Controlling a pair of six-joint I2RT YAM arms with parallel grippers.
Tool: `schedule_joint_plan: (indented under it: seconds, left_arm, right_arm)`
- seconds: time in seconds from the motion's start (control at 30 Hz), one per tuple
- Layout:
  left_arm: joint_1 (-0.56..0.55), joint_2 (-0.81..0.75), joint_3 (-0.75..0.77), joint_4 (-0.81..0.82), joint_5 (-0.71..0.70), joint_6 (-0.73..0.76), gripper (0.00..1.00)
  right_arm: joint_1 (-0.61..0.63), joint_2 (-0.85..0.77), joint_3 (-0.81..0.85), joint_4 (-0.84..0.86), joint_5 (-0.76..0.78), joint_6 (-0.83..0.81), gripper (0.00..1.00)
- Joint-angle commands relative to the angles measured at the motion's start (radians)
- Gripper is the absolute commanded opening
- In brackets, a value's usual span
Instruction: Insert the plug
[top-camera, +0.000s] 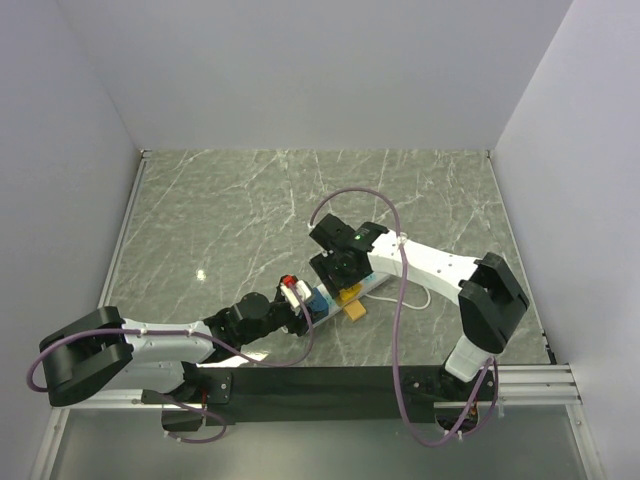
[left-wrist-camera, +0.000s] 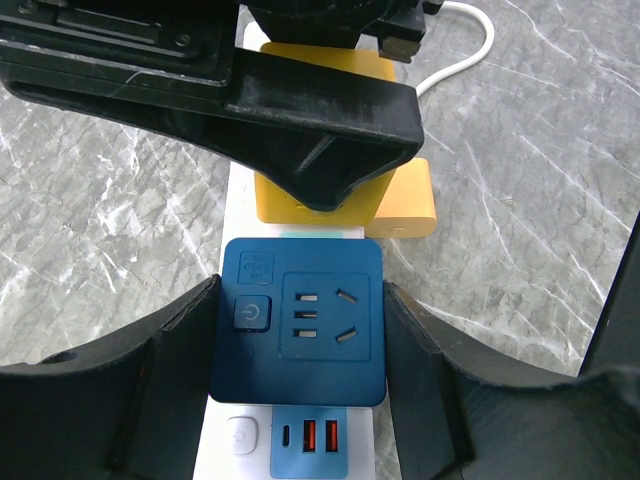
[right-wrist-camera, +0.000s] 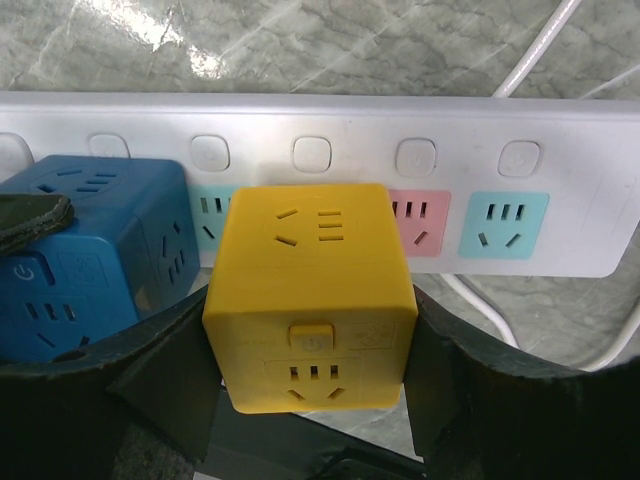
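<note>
A white power strip (right-wrist-camera: 560, 140) lies on the marble table, with a pink socket (right-wrist-camera: 420, 220) and a teal socket (right-wrist-camera: 505, 222) showing. My right gripper (right-wrist-camera: 310, 310) is shut on a yellow cube plug (right-wrist-camera: 310, 295), which is pressed against the strip between the two. My left gripper (left-wrist-camera: 300, 300) is shut on a blue cube plug (left-wrist-camera: 300, 320) that sits on the strip (left-wrist-camera: 235, 200) next to the yellow cube (left-wrist-camera: 320, 190). In the top view both grippers, left (top-camera: 305, 300) and right (top-camera: 345, 280), meet over the strip. How deep the yellow cube sits is hidden.
A small orange-yellow block (left-wrist-camera: 405, 200) lies on the table beside the strip, also in the top view (top-camera: 356, 311). The strip's white cable (left-wrist-camera: 460, 50) loops to the right. A USB panel (left-wrist-camera: 310, 437) sits at the strip's near end. White walls enclose the table.
</note>
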Motion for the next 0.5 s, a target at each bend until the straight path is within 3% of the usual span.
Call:
schedule_joint_plan:
  seconds: [0.0,0.47]
  left_arm:
    - [-0.01,-0.028,0.011,0.053,0.025,0.003,0.01]
    - [-0.012,-0.035,0.005,0.056,0.029,0.003,0.01]
  right_arm:
    - [0.018,0.089,-0.04,0.037,-0.03,0.031,0.0]
    - [0.048,0.132,-0.079,0.081,-0.026,0.071,0.0]
